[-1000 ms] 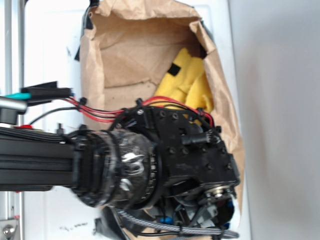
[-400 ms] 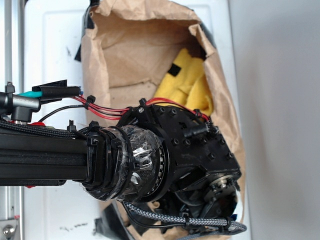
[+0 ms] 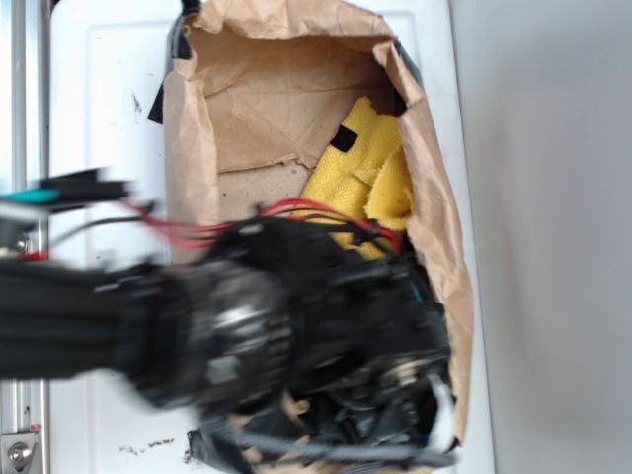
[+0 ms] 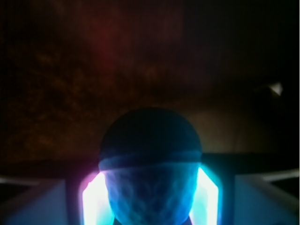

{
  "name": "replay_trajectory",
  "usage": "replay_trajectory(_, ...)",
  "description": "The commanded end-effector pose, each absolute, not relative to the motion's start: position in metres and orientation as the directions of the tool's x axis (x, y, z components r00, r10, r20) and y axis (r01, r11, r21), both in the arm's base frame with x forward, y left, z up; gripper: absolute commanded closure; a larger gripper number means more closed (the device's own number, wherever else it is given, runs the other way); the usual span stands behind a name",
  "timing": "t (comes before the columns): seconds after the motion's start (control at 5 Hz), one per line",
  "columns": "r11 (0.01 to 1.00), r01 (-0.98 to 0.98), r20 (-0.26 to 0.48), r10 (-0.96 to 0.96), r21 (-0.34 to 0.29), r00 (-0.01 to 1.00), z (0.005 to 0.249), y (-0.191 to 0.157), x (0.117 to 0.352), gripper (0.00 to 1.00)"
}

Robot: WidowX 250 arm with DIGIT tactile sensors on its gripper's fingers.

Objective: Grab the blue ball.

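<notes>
No readable text, labels, brands, numbers or signs showing in either view. Exterior view: arm blurring, brown paper bag showing plain, unprinted; small dark marks on white bench not resolving into letters. Wrist view: too dark, nothing legible showing.

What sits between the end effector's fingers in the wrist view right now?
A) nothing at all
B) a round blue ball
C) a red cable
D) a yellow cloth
B: in the wrist view the blue ball fills the space between the two glowing fingers of the end effector, which sit tight against both of its sides.
</notes>
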State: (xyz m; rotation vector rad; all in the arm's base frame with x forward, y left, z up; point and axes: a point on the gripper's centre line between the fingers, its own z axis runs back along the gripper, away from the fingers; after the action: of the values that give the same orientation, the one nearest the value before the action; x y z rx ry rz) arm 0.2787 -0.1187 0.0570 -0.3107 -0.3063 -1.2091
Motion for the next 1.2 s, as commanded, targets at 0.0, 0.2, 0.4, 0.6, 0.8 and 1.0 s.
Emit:
replay_trajectory(0.0, 0.51, 0.86, 0.462, -0.767, 0.018, 0.445, 0.136, -0.111, 0.185, 1.0)
replay_trajectory(0.2, 0.705, 0.708, 0.374, -0.649, -0.031, 0.663, 0.159, -0.097, 0.16, 1.0)
replay_trajectory(0.4, 0.858, 0.512, 0.249, -0.489, -0.032, 0.836, 0.168, -0.088, 0.15, 1.0)
replay_trajectory(0.6, 0.959, 0.284, 0.163, -0.277, -0.017, 0.947, 0.171, -0.079, 0.174, 1.0)
replay_trajectory(0.8, 0.999, 0.039, 0.082, -0.04, 0.01, 0.996, 0.157, -0.022, 0.228, 1.0)
replay_trajectory(1.0, 0.981, -0.196, 0.083, 0.195, 0.006, 0.977, 0.155, 0.01, 0.268, 1.0)
